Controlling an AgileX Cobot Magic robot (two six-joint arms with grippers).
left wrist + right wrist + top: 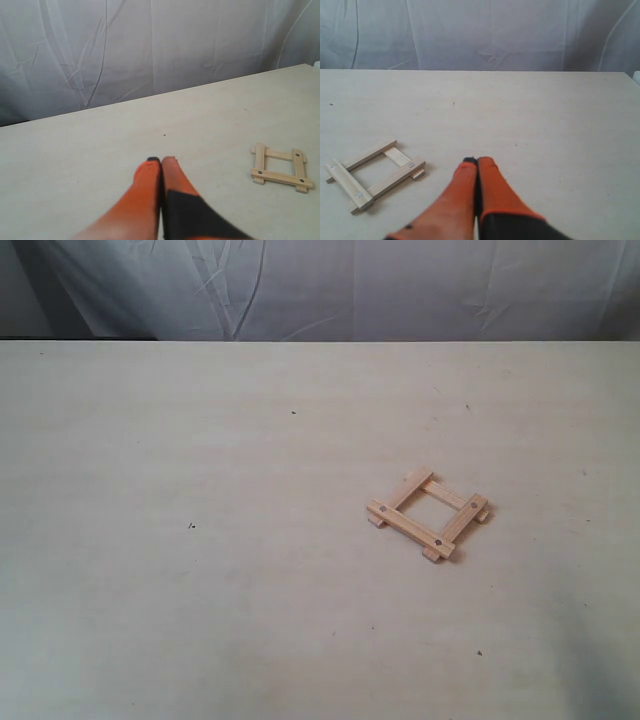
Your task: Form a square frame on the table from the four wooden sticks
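Observation:
The four wooden sticks form a small square frame [428, 513] lying flat on the pale table [200, 590], right of centre in the exterior view. The front stick rests across the left and right ones, which rest on the back one. The same square frame [281, 168] shows in the left wrist view, well away from my left gripper [161, 159], whose orange fingers are pressed together with nothing between them. In the right wrist view the square frame [372, 173] lies a short way from my right gripper [477, 160], also shut and empty. Neither gripper shows in the exterior view.
A creased white cloth backdrop [350, 285] hangs behind the table's far edge. A few tiny dark specks [191, 525] dot the tabletop.

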